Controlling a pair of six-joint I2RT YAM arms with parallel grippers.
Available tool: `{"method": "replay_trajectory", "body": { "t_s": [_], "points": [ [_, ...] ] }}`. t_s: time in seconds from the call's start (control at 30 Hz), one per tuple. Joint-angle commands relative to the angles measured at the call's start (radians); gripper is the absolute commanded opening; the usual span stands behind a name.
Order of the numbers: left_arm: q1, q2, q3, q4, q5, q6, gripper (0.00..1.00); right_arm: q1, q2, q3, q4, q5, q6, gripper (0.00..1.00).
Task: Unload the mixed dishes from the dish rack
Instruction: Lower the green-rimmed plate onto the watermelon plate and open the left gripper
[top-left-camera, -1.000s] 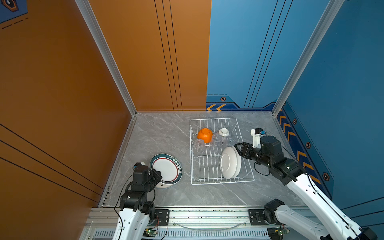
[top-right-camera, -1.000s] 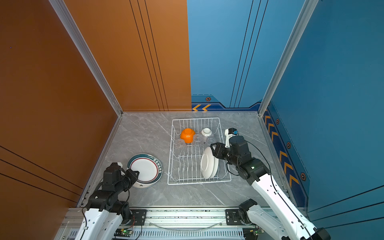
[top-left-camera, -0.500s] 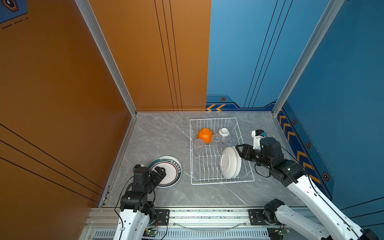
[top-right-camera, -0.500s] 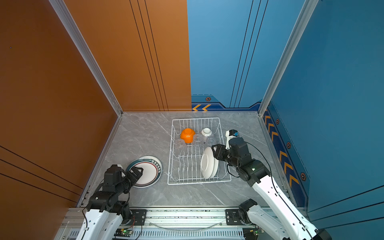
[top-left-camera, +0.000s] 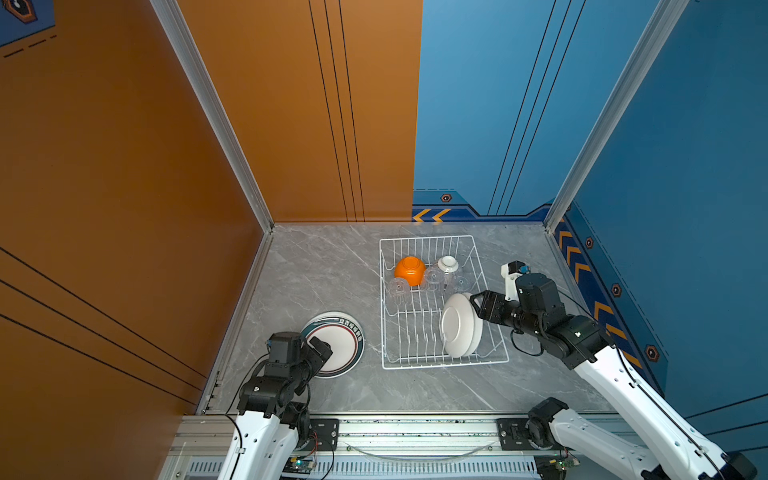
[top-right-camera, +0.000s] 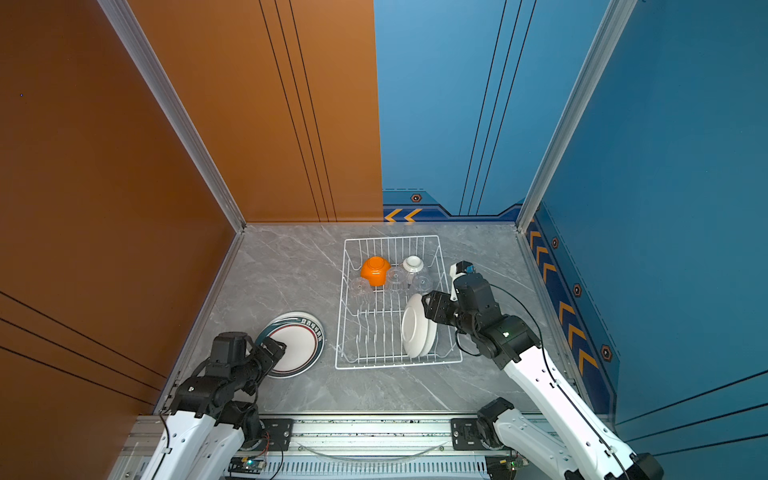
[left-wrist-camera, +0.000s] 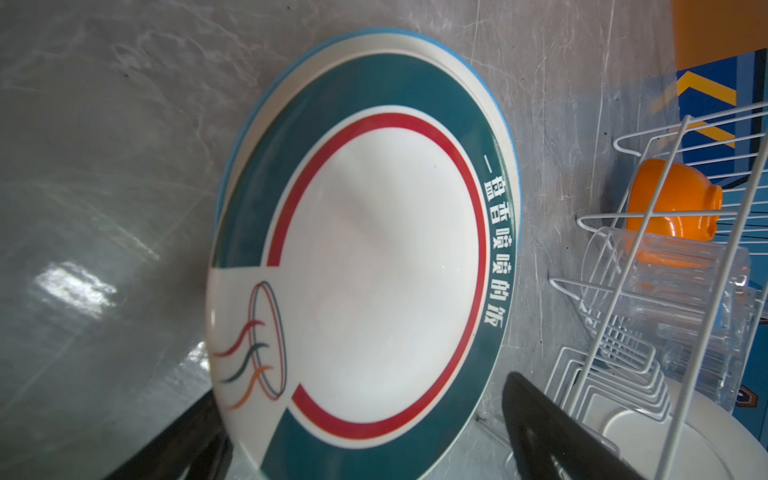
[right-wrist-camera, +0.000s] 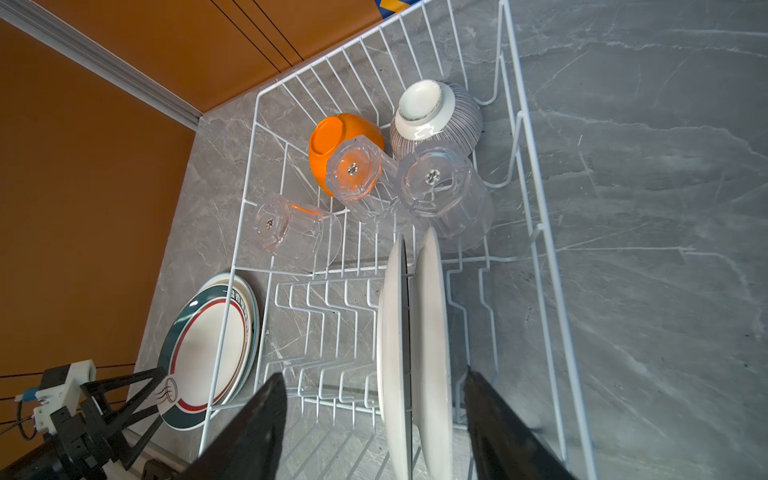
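The white wire dish rack (top-left-camera: 444, 365) (top-right-camera: 399, 365) stands right of centre. Two white plates (top-left-camera: 457, 328) (top-right-camera: 413, 326) (right-wrist-camera: 432, 332) stand upright in its near right part. At its far end lie an orange bowl (top-left-camera: 409, 269) (right-wrist-camera: 328, 137), a ribbed white bowl (top-left-camera: 448, 264) (right-wrist-camera: 436, 112) and three clear cups (top-left-camera: 432, 276) (right-wrist-camera: 444, 187). My right gripper (top-left-camera: 478, 307) (right-wrist-camera: 372, 374) is open, one jaw on each side of both upright plates, apart from them. Left of the rack a teal-rimmed plate (top-left-camera: 345, 336) (left-wrist-camera: 374, 270) tops a stack. My left gripper (top-left-camera: 318, 353) (left-wrist-camera: 361, 386) is open around its near rim.
An orange wall runs close along the table's left edge (top-left-camera: 241, 316), and a blue wall with chevron trim (top-left-camera: 598, 307) along the right. An aluminium rail (top-left-camera: 415, 432) with both arm bases borders the front. Bare grey marble (top-left-camera: 328, 266) lies behind the plate stack.
My left gripper has opened and let go of the teal-rimmed plate, which dropped from a tilt to lie flat on the stack. My right gripper's jaws have spread wider around the upright plates.
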Motion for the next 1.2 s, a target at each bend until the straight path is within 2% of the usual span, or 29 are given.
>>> {"method": "replay_trajectory", "body": {
  "t_s": [0.0, 0.23, 0.5, 0.77, 1.03, 1.17],
  "points": [
    [-0.013, 0.001, 0.06, -0.081, -0.078, -0.01, 0.98, 0.01, 0.03, 0.053, -0.077, -0.003, -0.046, 0.73],
    [-0.02, 0.01, 0.142, -0.174, -0.181, 0.012, 0.98, 0.021, 0.079, 0.089, -0.111, -0.004, -0.083, 0.76],
    [-0.036, 0.038, 0.198, -0.169, -0.183, -0.003, 0.98, 0.042, 0.074, 0.091, -0.113, -0.002, -0.101, 0.76],
    [-0.071, 0.018, 0.205, 0.001, -0.175, -0.018, 0.98, 0.085, 0.093, 0.091, -0.119, -0.024, -0.085, 0.75],
    [-0.129, 0.199, 0.28, 0.171, -0.148, 0.172, 0.98, 0.126, 0.14, 0.102, -0.112, 0.02, -0.054, 0.75],
    [-0.18, 0.23, 0.294, 0.274, -0.132, 0.26, 0.98, 0.132, 0.178, 0.106, -0.102, 0.013, -0.034, 0.74]
  ]
}}
